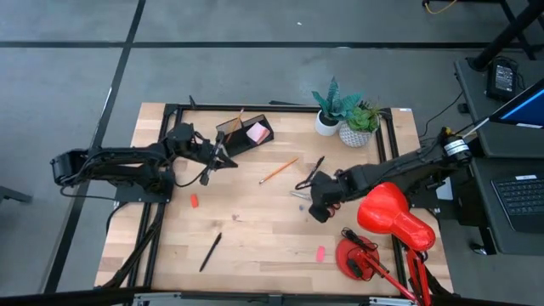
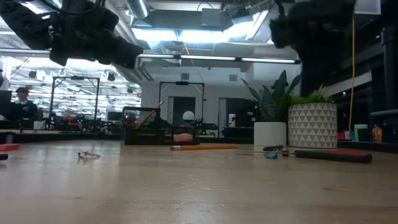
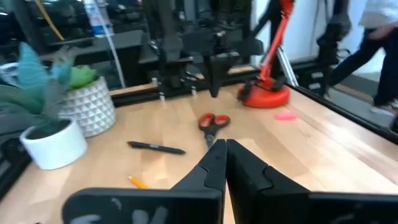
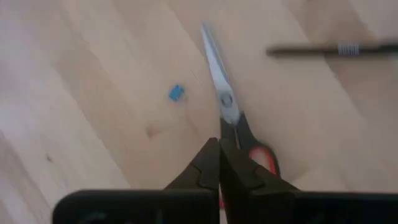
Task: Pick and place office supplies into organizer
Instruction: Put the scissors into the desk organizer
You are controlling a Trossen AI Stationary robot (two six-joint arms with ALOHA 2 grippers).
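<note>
Overhead view of the wooden table (image 1: 255,246), described from largest item to smallest. The red desk lamp (image 1: 393,219) fills the lower right of the frame and the two potted plants (image 1: 347,115) stand at the upper centre; neither belongs to the task. The organizer (image 1: 244,133), a dark divided tray at the upper centre-left, already holds a pink sticky-note pad (image 1: 257,132). The left tool (image 1: 223,158) sits just below the organizer with its fingers pressed together and nothing visible between them, probably because it has just finished a delivery there. The right tool (image 1: 317,202), right of centre, is also pressed together and empty; its wrist camera shows it directly over the red-handled scissors (image 4: 227,112), apparently lining up for a pick. Still loose are the orange pencil (image 1: 278,170) at centre, a black pen (image 1: 210,252) at lower left, and two small erasers (image 1: 194,201) (image 1: 320,252).
</note>
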